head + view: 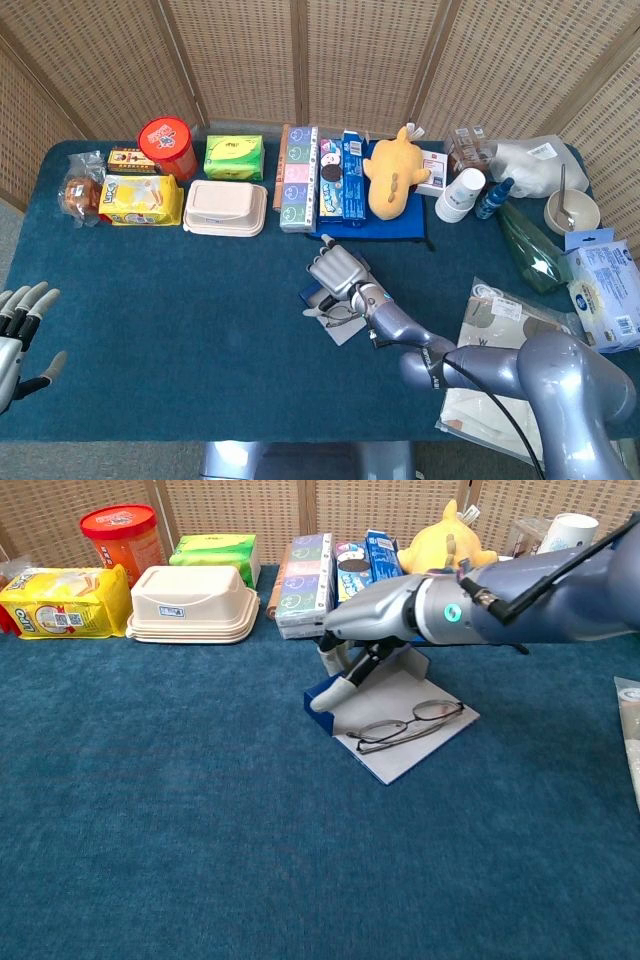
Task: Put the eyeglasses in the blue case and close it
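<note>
The blue case (322, 693) lies open in the middle of the table, its pale inner flap (400, 750) spread toward me. The eyeglasses (410, 723) lie folded on that flap, also visible in the head view as eyeglasses (340, 312). My right hand (375, 620) reaches over the case's far left end, fingers pointing down and gripping its blue wall; in the head view the right hand (338, 272) covers most of the case (345, 328). My left hand (18, 335) hovers at the table's left edge, fingers spread and holding nothing.
A row of goods lines the back: red tub (167, 145), cream lunch box (190, 602), snack boxes (300, 178), yellow plush (392, 175), paper cups (458, 194). A clear packet (510, 330) lies at the front right.
</note>
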